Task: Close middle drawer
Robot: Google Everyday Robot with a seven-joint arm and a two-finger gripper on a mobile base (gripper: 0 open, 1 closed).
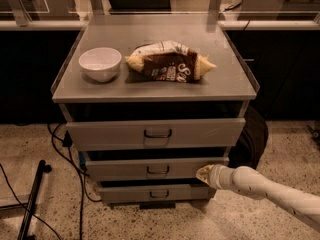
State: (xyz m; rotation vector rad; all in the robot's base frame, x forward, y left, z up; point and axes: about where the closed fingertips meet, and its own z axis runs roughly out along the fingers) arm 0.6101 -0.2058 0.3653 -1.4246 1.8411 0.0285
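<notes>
Jaws look drawn together into one pale tip, no gap showing, holding nothing; gripper sits lower right of centre, tip against the right end of the middle drawer, just beside its right edge and well right of the small dark handle. White arm runs off to the lower right corner. Middle drawer is in the centre-lower part of the frame, second of three grey fronts on the cabinet. Progress: contact looks made, but a dark gap shows above the front and it stands out from the cabinet frame, so I judge it not fully shut; remaining is a straight push inward until flush. Pushing so far off-centre may skew the drawer. Top drawer sticks out further, bottom drawer also slightly out; neither is the target. Containers: insides of all three drawers are hidden, just dark slots, contents cannot be told. White bowl on the cabinet top, upper left, looks empty. Brown-and-yellow snack bag lies just right of the bowl, apart from it.
</notes>
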